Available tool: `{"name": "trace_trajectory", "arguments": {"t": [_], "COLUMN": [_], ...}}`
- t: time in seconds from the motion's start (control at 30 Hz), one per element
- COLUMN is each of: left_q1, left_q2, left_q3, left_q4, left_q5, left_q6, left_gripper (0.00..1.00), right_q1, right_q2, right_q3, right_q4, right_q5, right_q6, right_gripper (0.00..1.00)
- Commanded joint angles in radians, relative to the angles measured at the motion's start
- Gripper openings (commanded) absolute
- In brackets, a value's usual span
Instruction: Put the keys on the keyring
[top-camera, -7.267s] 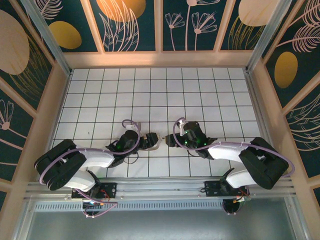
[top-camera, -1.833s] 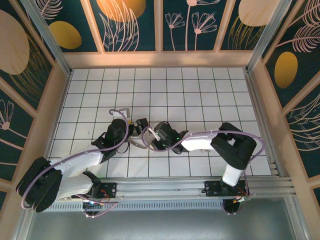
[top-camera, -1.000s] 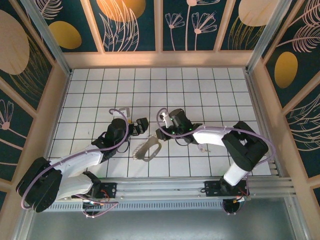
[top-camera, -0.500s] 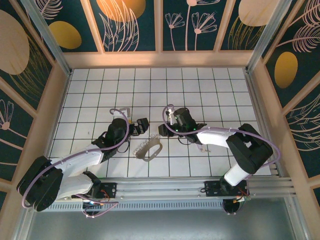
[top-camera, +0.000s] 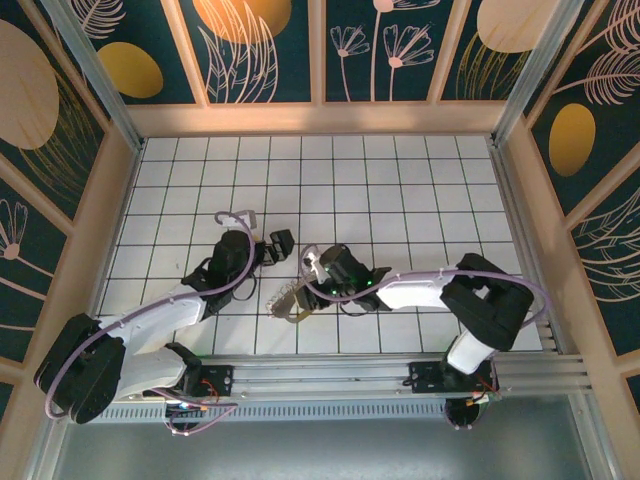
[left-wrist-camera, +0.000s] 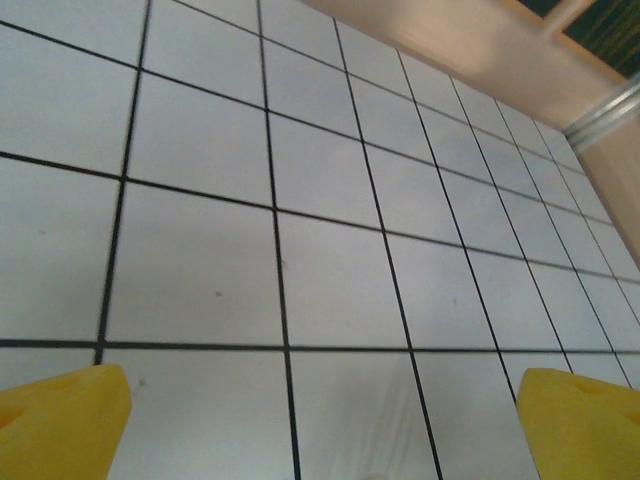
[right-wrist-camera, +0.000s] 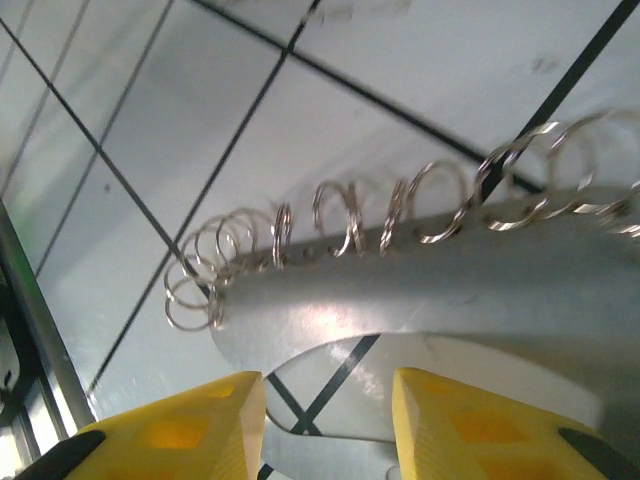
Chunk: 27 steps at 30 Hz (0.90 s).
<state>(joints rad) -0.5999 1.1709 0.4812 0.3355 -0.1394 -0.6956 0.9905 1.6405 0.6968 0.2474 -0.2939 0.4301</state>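
- the keyring lies flat on the white tiled floor, its oval loop one tile wide, with a bumpy strip along its far-left side.
- the right gripper sits just beside the keyring, at its upper right edge; the left gripper is further up and to the left of it, apart from it.
- the right wrist view adds the detail: the keyring is a broad grey metal band, and a row of small wire rings stands along the band's far edge.
- in that view the right gripper's yellow fingertips stand parted just below the band, with floor and a black grid line visible through the loop in the gap between them; the jaws are released and pinch nothing.
- whether a fingertip touches the near rim of the keyring cannot be told.
- the left wrist view shows bare tiles, with that gripper's yellow tips at the two bottom corners, spread wide and holding nothing.
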Motion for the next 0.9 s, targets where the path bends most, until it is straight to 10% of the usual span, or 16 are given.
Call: {"name": "trace_trajectory", "arguments": {"t": [0.0, 0.87], "left_q1": [0.050, 0.080], "left_q2": [-0.032, -0.019], "left_q3": [0.028, 0.030], "left_q4": [-0.020, -0.005], "left_q5": [0.011, 0.100], "left_q6": [-0.018, -0.021], "left_gripper": [0.99, 0.99], "right_q1": [0.030, -0.240], "right_q2": [0.060, 0.182], "right_q3": [0.034, 0.196], "right_q4": [0.033, 0.150], "right_q5": [-0.017, 0.007], "right_q6": [0.038, 0.072], "right_gripper": [0.39, 0.36]}}
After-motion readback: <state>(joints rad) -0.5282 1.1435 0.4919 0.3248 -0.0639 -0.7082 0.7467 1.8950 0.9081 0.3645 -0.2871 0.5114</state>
